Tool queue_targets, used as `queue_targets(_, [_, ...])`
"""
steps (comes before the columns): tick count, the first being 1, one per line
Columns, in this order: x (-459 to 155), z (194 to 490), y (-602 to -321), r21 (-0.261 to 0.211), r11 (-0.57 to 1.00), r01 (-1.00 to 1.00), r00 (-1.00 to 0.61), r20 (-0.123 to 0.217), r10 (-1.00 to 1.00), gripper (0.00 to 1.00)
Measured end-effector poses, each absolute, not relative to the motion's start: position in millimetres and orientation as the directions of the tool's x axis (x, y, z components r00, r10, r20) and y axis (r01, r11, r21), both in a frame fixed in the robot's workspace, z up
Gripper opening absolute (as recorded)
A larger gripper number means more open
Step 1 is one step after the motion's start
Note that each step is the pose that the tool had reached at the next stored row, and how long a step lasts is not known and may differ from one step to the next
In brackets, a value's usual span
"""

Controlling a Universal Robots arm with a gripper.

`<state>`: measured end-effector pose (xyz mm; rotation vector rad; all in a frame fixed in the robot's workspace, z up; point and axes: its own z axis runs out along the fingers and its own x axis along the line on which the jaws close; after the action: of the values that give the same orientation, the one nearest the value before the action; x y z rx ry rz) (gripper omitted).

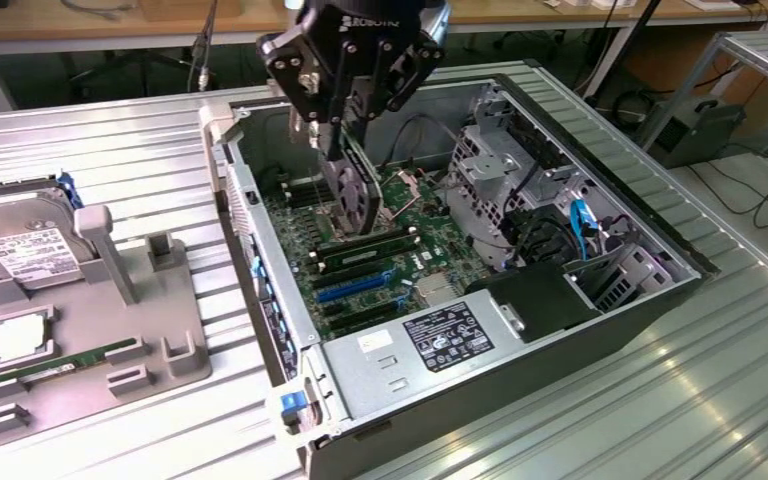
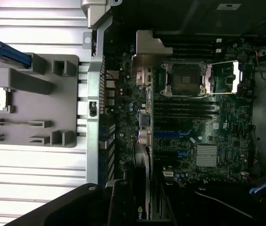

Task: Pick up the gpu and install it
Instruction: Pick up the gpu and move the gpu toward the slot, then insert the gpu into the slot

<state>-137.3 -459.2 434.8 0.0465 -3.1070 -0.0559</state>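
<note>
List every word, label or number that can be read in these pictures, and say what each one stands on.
"ROBOTIQ": white letters on the body of the gripper, above the gpu it holds.
Black label on the power supply: print too small to read.
White label on the hard drive: too small to read.
Green mark on the gpu's edge in the wrist view: blurred, unreadable.

Inside the case, the gpu hangs upright over the motherboard; the tray bearing the hard drive lies at the exterior view's left.
</note>
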Motion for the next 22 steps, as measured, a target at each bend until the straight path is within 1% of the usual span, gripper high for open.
queue_targets(9, [-94, 418, -455, 0.034, 0.999, -0.030, -0.999, 0.034, -0.031, 0.26])
queue_targets(14, [-56, 402, -447, 0.033, 0.999, -0.029, -0.999, 0.034, -0.031, 0.26])
queue_targets(22, [-54, 400, -446, 0.033, 0.999, -0.029, -0.999, 0.034, -0.030, 0.26])
